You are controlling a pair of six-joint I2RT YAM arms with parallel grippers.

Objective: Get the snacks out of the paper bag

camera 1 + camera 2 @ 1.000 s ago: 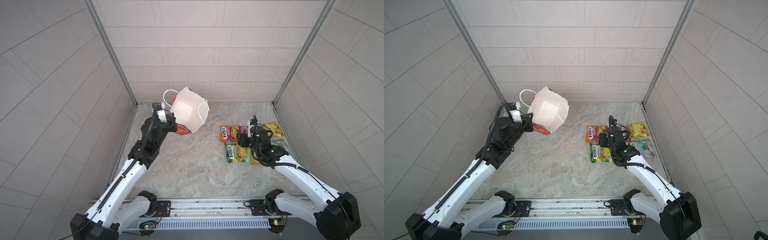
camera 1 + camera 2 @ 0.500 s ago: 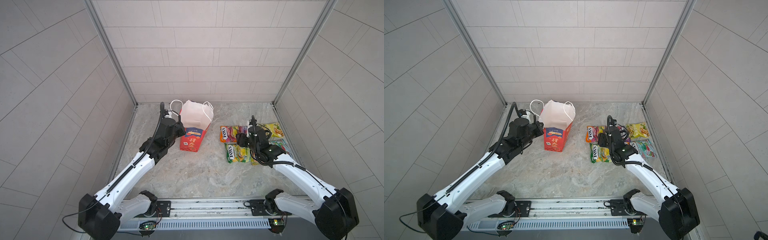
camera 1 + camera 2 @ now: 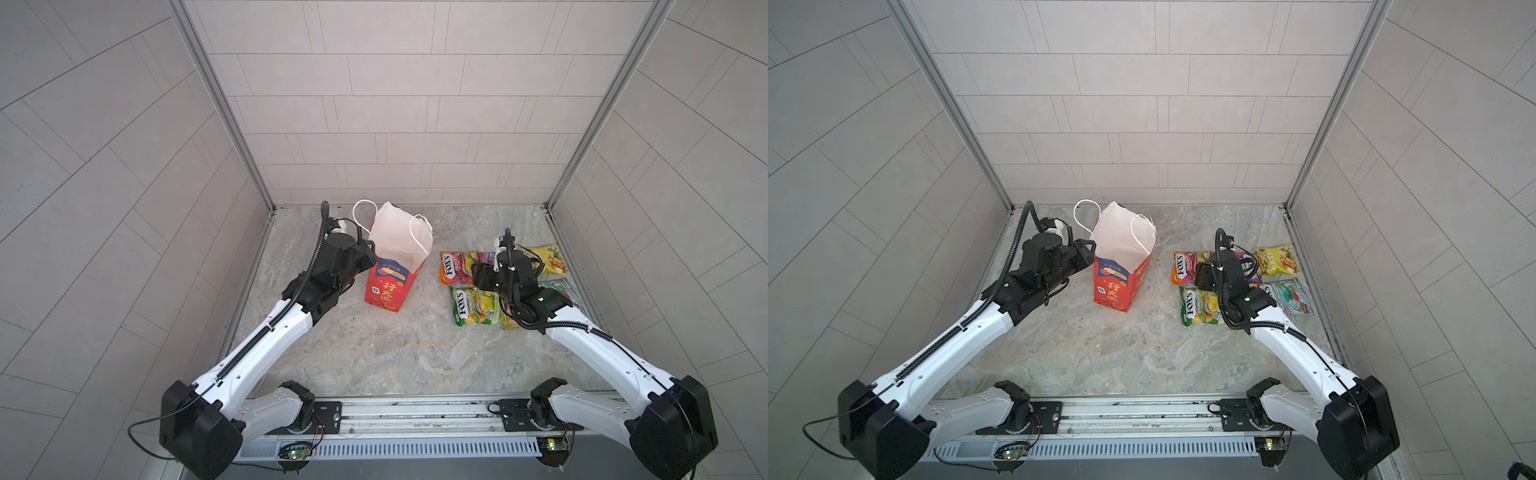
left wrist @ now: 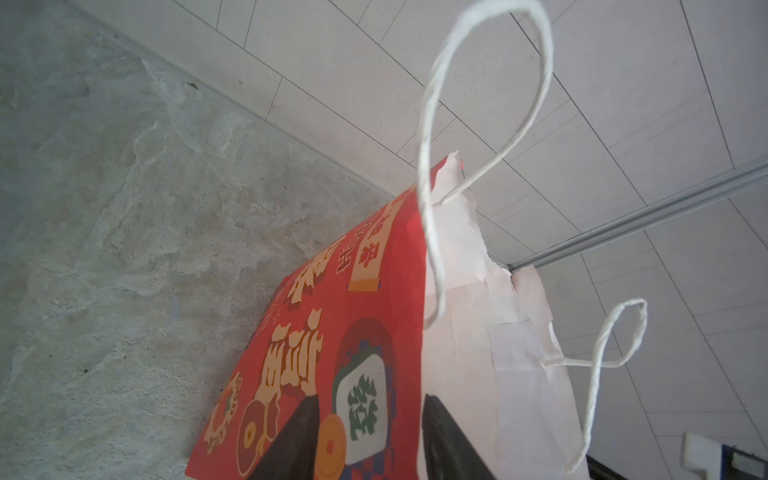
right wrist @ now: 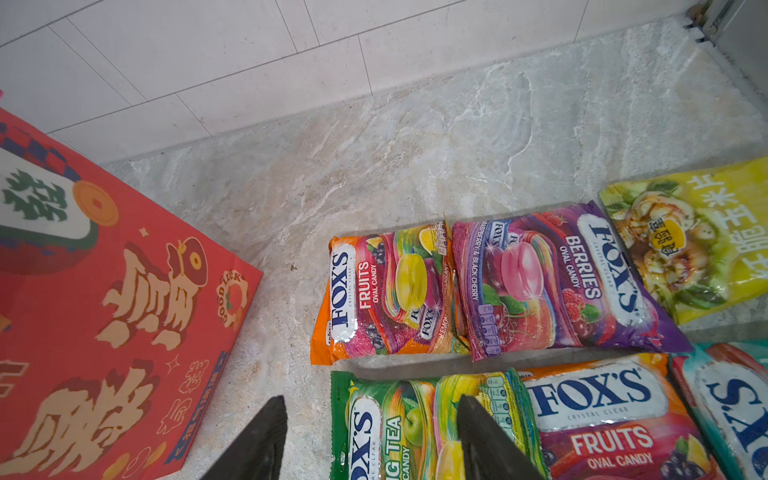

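The red paper bag (image 3: 390,286) stands upright on the stone floor left of centre, its white inside showing and its white cord handles (image 4: 432,174) loose. My left gripper (image 3: 371,254) is open at the bag's left rim. In the left wrist view its jaws (image 4: 369,415) stand apart astride the bag wall (image 4: 353,332), one on the red side, one on the white. Several snacks (image 3: 473,307) lie flat on the floor at the right: orange (image 5: 386,295), purple (image 5: 552,282), yellow-green (image 5: 706,241), green (image 5: 415,428), teal (image 3: 1289,297). My right gripper (image 5: 370,419) hovers open over the green packet.
Tiled walls close in the floor on three sides, with aluminium posts (image 3: 552,199) in the back corners. The snacks lie close to the right wall. A metal rail (image 3: 415,415) carrying both arm bases runs along the front edge.
The left arm brought the bag down from a tipped, raised position and stood it upright on the floor; its jaws still straddle the bag wall. The right arm stayed put.
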